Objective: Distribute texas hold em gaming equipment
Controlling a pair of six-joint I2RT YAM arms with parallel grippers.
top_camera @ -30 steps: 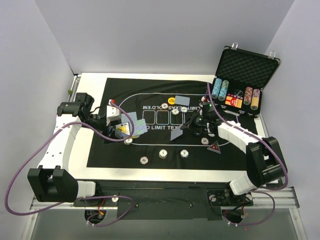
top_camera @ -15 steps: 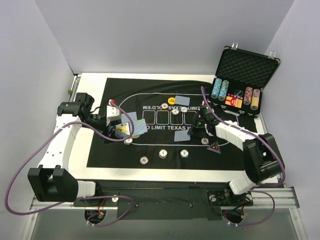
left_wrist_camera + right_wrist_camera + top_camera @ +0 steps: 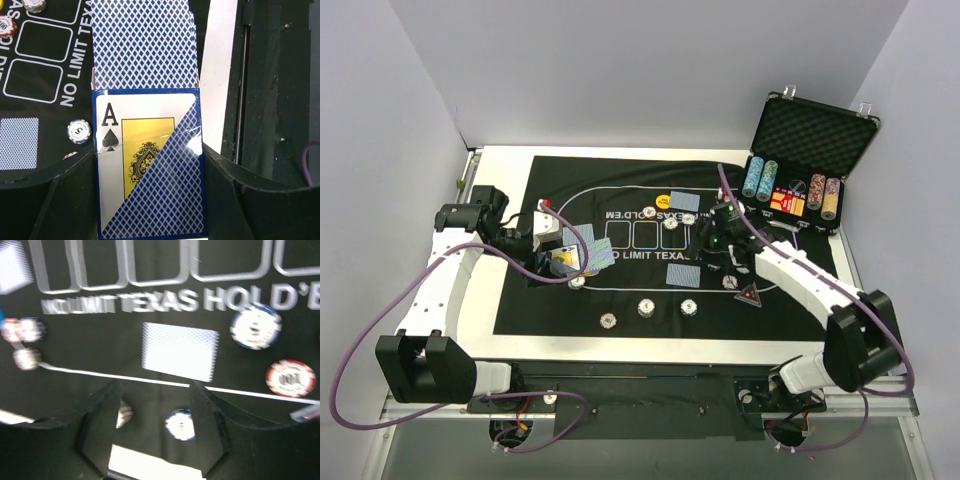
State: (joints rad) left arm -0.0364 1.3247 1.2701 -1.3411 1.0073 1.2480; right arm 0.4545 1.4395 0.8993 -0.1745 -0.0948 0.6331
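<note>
My left gripper (image 3: 563, 259) is shut on a deck box (image 3: 150, 170) printed with an ace of spades, and a blue-backed card (image 3: 142, 45) sticks out of its top. My right gripper (image 3: 714, 242) hangs open over the mat with nothing between its fingers (image 3: 210, 412). Just ahead of the right gripper (image 3: 155, 390), a single blue-backed card (image 3: 180, 351) lies flat on the mat; it is the same card (image 3: 685, 274) that shows in the top view. Poker chips (image 3: 646, 307) lie scattered on the mat. A red triangle marker (image 3: 750, 294) and a yellow disc (image 3: 663, 200) lie there too.
The black mat (image 3: 620, 330) printed with "NO LIMIT TEXAS HOLD'EM" covers the table. An open case (image 3: 812, 135) with tall chip columns (image 3: 760, 180) stands at the back right. Another card (image 3: 687, 200) lies near the mat's far side. Purple cables loop beside both arms.
My right gripper has opened and let the card go; the card now lies flat on the mat. The gripper has drawn back toward the far right. The left arm is still.
</note>
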